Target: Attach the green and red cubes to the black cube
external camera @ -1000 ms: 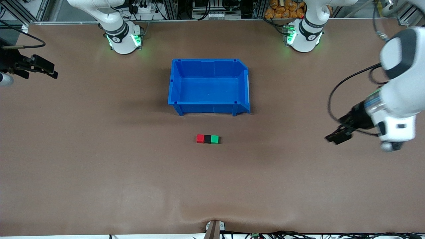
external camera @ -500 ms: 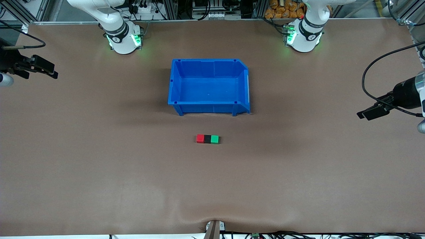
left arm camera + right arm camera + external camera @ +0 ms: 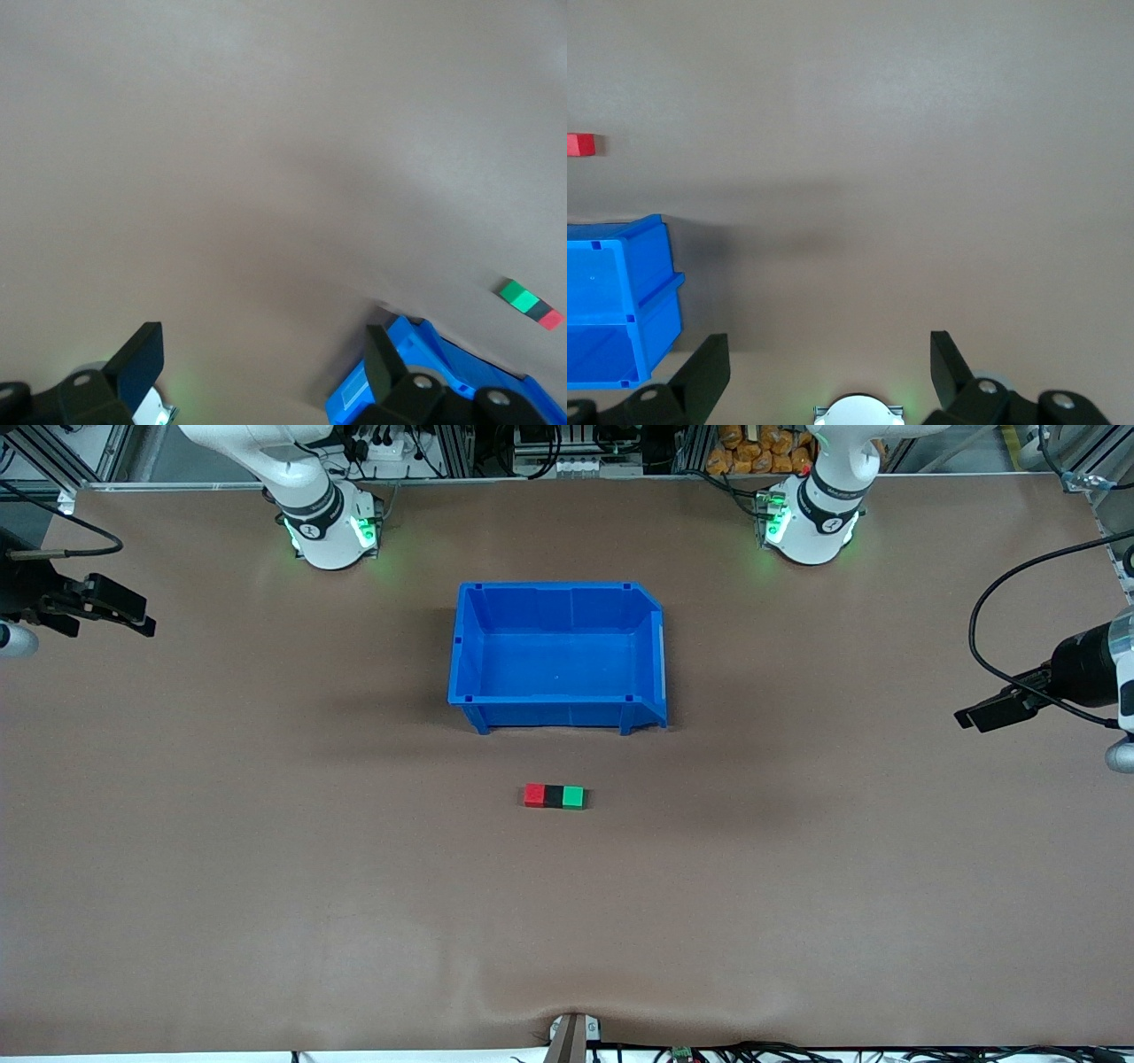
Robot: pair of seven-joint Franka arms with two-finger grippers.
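Both end effectors stand released and empty. Left gripper (image 3: 983, 717) hangs over the table edge at the left arm's end; right gripper (image 3: 120, 609) hangs over the edge at the right arm's end, both well apart from the work, which suggests a parked, waiting right arm and a left arm still drawing away. Mid-table, the small matte black cube (image 3: 554, 796) sits between the red plastic cube (image 3: 534, 795) and green plastic cube (image 3: 573, 796), touching both in one row, so attachment appears complete. An open blue plastic bin (image 3: 558, 713) stands near, toward the base-side edge.
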